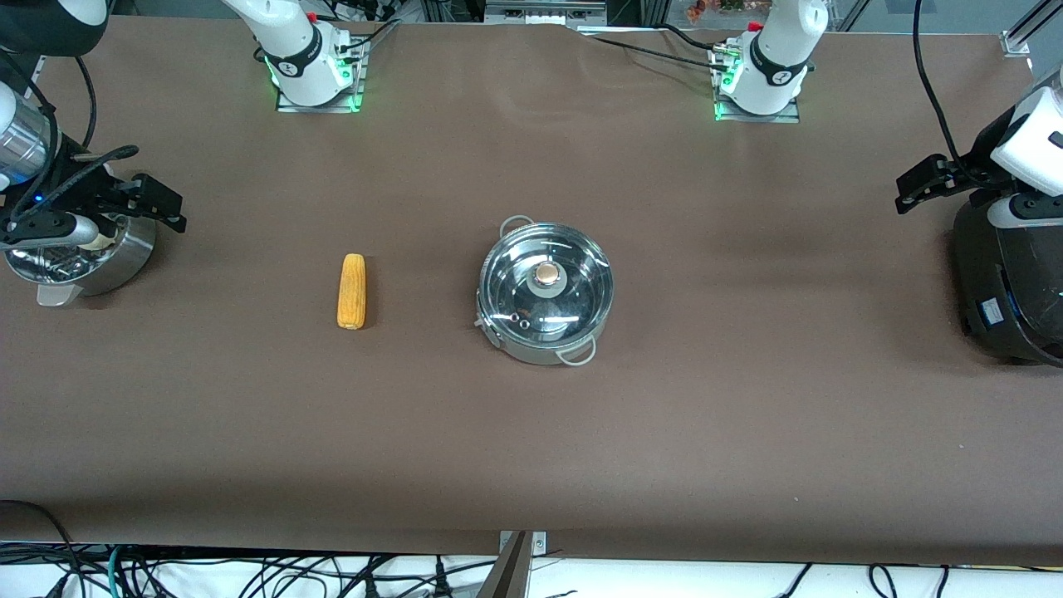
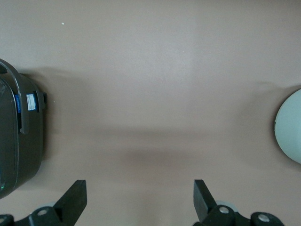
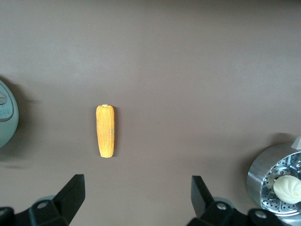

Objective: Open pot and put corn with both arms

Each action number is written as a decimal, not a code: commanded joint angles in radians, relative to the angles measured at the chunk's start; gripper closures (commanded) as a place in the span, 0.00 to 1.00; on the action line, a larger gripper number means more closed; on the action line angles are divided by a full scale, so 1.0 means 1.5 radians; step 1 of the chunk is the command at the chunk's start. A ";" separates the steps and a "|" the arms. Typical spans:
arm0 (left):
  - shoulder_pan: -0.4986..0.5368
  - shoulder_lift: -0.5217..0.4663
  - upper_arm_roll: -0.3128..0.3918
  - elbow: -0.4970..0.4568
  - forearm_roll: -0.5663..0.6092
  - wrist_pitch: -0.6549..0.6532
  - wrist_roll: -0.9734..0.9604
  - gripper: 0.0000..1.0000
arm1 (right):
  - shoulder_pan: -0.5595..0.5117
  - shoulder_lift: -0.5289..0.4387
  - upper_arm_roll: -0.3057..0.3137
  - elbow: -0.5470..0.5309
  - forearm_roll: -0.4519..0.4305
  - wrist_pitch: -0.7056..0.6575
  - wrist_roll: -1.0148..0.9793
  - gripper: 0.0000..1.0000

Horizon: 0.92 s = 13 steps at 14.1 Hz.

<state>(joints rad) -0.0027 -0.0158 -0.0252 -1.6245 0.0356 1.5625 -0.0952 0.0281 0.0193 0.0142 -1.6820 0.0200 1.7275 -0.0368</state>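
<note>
The steel pot [image 1: 546, 291] stands mid-table, closed by a glass lid with a tan knob [image 1: 546, 273]. A pale teal rounded edge shows in the left wrist view [image 2: 290, 134] and the right wrist view [image 3: 6, 118]. The yellow-orange corn [image 1: 352, 291] lies on the table beside the pot, toward the right arm's end, and also shows in the right wrist view [image 3: 106, 130]. My right gripper [image 1: 166, 205] is open and empty over the steamer pan's edge; in its wrist view [image 3: 136, 195] bare table lies between its fingers. My left gripper [image 1: 907, 191] is open and empty beside the black cooker, over bare table [image 2: 138, 197].
A perforated steel steamer pan [image 1: 79, 257] with a white bun [image 3: 288, 187] stands at the right arm's end. A black rounded cooker [image 1: 1009, 282] stands at the left arm's end and shows in the left wrist view [image 2: 19, 136]. Brown cloth covers the table.
</note>
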 commanded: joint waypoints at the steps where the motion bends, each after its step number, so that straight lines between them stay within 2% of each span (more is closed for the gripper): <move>1: 0.007 -0.012 -0.004 -0.005 -0.004 -0.009 0.008 0.00 | -0.004 -0.055 0.005 -0.073 0.009 0.033 -0.002 0.00; 2: 0.007 -0.012 -0.004 -0.005 -0.004 -0.009 0.008 0.00 | -0.005 -0.077 0.004 -0.115 0.009 0.067 -0.004 0.00; 13: 0.007 -0.012 -0.004 -0.006 -0.004 -0.011 0.005 0.00 | 0.000 -0.060 0.005 -0.075 0.004 0.066 -0.008 0.00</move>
<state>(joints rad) -0.0021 -0.0163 -0.0252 -1.6245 0.0356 1.5572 -0.0952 0.0287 -0.0623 0.0172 -1.7948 0.0201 1.8162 -0.0380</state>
